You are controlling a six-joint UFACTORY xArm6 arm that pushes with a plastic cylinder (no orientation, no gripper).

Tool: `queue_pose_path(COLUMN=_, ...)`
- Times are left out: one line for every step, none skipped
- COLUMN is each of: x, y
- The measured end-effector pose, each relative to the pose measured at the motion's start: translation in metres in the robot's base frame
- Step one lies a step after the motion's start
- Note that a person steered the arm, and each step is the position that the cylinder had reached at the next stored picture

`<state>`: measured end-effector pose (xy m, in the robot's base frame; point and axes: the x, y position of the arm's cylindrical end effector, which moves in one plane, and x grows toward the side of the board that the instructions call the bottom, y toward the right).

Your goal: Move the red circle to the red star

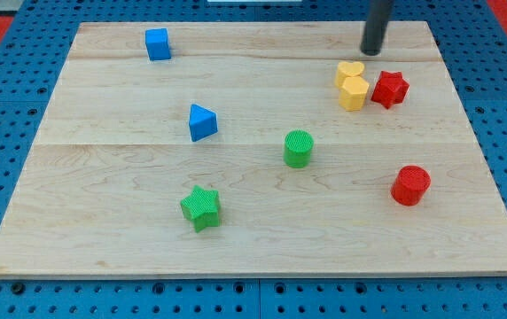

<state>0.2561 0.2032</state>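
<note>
Pale wooden boards make up the table (147,97), which rests on a blue pegboard (5,106) with some red showing at the far corners. My tip (372,51) stands at the far right of the table, a straight dark rod with no jaws at all, so it holds nothing and touches no block.

Just near of my tip and slightly right sits the red star (390,89). Touching or almost touching its left side is a yellow hexagon (354,93), and a yellow heart (350,71) sits right behind that hexagon, against it. My tip is close to this cluster, just beyond the heart and to its right, with a little bare wood between.

The red circle (410,185) lies at the near right of the table, well apart from my tip and well apart from the red star, almost straight toward the near edge from the star and a touch further right. Bare wood lies between circle and star.

A green circle (298,148) stands near the middle, a green star (201,208) at the near left of middle, a blue triangle (202,122) left of centre, and a blue cube (157,43) at the far left.
</note>
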Motion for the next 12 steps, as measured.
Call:
queue_pose_path(x=0.013, y=0.075)
queue_pose_path(x=0.064, y=0.109)
queue_pose_path(x=0.117, y=0.114)
queue_pose_path(x=0.163, y=0.115)
queue_pose_path(x=0.213, y=0.115)
queue_pose_path(x=0.262, y=0.083)
queue_pose_path(x=0.293, y=0.037)
queue_pose_path(x=0.294, y=-0.019)
queue_pose_path(x=0.282, y=-0.033)
queue_pose_path(x=0.249, y=-0.029)
queue_pose_path(x=0.224, y=-0.015)
queue_pose_path(x=0.221, y=0.008)
